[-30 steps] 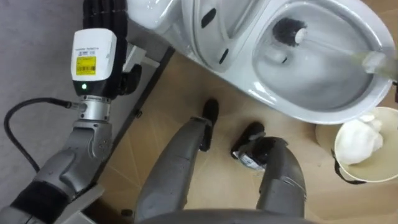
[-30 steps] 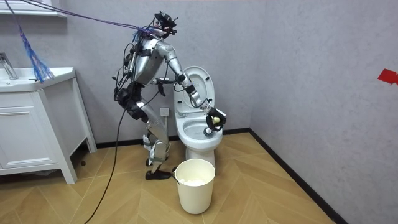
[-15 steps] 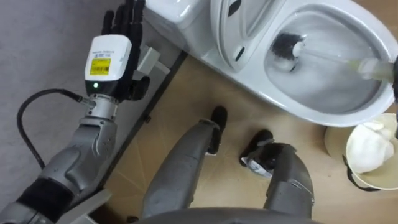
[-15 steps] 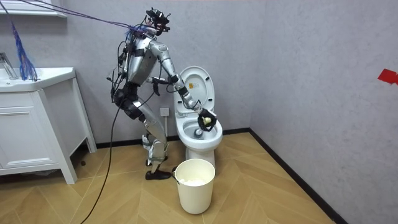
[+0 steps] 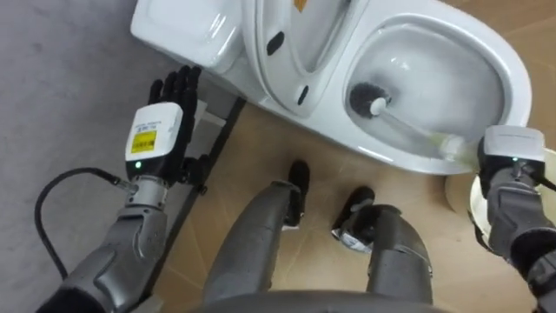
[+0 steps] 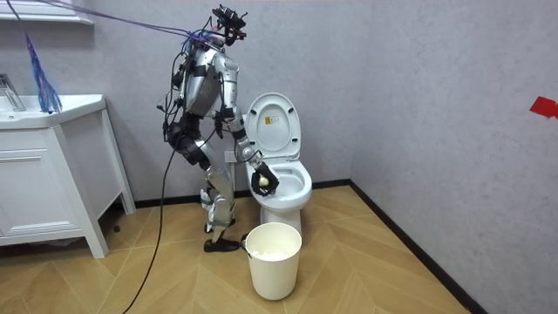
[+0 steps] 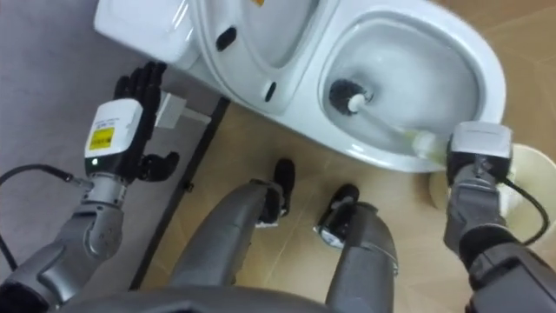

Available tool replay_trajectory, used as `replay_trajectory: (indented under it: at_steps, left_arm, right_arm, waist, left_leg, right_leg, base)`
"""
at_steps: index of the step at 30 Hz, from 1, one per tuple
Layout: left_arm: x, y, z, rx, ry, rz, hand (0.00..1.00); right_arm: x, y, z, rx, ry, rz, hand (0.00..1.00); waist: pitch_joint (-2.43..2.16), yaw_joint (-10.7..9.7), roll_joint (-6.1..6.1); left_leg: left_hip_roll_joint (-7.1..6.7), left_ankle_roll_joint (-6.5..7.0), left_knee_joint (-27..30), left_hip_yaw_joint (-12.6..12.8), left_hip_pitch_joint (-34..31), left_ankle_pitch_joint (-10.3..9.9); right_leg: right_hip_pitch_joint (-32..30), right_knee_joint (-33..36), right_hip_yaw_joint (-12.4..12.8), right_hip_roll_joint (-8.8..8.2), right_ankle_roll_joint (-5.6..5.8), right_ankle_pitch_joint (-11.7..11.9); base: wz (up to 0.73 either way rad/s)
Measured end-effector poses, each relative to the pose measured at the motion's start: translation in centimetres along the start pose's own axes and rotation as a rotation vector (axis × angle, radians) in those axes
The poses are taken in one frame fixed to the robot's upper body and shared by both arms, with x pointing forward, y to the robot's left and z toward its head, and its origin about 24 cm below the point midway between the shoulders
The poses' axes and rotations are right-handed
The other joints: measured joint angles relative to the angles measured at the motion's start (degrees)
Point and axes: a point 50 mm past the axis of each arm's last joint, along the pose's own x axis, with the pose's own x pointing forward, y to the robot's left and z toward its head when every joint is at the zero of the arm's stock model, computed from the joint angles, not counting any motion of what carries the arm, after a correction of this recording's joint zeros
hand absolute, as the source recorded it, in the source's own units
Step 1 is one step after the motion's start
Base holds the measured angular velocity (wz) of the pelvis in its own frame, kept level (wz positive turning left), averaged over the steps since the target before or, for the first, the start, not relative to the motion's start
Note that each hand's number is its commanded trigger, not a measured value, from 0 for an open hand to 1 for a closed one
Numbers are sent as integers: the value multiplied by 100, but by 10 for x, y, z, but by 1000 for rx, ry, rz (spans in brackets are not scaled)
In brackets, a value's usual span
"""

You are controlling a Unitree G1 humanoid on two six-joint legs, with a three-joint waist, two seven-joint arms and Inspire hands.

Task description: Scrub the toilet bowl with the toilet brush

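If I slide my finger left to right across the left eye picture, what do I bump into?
Left hand, open beside the wall → raised toilet seat → toilet brush in the bowl → right hand holding its handle.

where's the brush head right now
In the left eye view the brush head sits inside the toilet bowl, at its left side near the raised seat, with the handle running down and right toward the right hand.
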Motion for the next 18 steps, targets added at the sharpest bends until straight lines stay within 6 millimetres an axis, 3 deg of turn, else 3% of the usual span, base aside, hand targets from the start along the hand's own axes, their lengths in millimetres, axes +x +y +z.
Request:
replay_trajectory:
  at_steps: [6, 9, 11, 12, 13, 14, 16, 18]
  left_arm:
    - [2, 1, -3, -46, 36, 10, 0]
    - [13, 6, 1, -43, 2, 32, 0]
    - [23, 11, 7, -38, -33, 60, 0]
    - [28, 18, 9, -26, -65, 89, 0]
    - [32, 23, 9, -12, -82, 104, 0]
    - [34, 25, 10, 1, -91, 109, 0]
    - [35, 31, 9, 36, -113, 135, 0]
    - [35, 33, 10, 66, -136, 138, 0]
  right_arm:
    - [3, -1, 2, 18, 9, 15, 100]
    - [15, -15, -14, 43, 45, 20, 100]
    - [24, -28, -25, 107, 79, 18, 100]
    - [29, -38, -31, 173, 109, 12, 100]
    - [34, -51, -31, 244, 124, -7, 100]
    - [37, -59, -31, 280, 128, -22, 100]
    - [47, -96, -33, 370, 149, -99, 100]
    - [50, -113, -44, 369, 171, -142, 100]
  waist:
    - [-11, 2, 20]
    - [7, 205, -5]
    - [59, 268, -86]
    - [126, 319, -199]
    - [164, 327, -264]
    - [182, 323, -298]
    - [194, 347, -558]
    - [223, 319, -646]
  left_leg:
    - [81, -48, 18, 32, 2, 17]
    - [79, -59, 21, 34, -28, 23]
    - [39, -76, 2, 44, -109, 65]
    - [-4, -71, -4, 65, -180, 105]
    - [-52, -81, 17, 55, -287, 139]
    - [-57, -73, 43, 69, -342, 149]
    - [-69, -28, 50, 216, -589, 216]
    - [-106, -12, 157, 199, -704, 252]
  right_leg:
    - [0, -37, 11, 63, -79, 48]
    - [-47, 5, -4, 38, -90, 56]
    - [-195, 171, 5, -77, -111, 24]
    - [-345, 321, 50, -158, -126, -12]
    - [-486, 427, 60, -208, -143, -21]
    - [-556, 492, 77, -235, -151, -29]
    - [-943, 699, 192, -337, -199, -48]
    - [-1040, 783, 187, -366, -199, -52]
  base:
    - [-7]
    - [-1]
    - [13]
    - [15]
    - [14]
    - [9]
    - [-2]
    - [7]
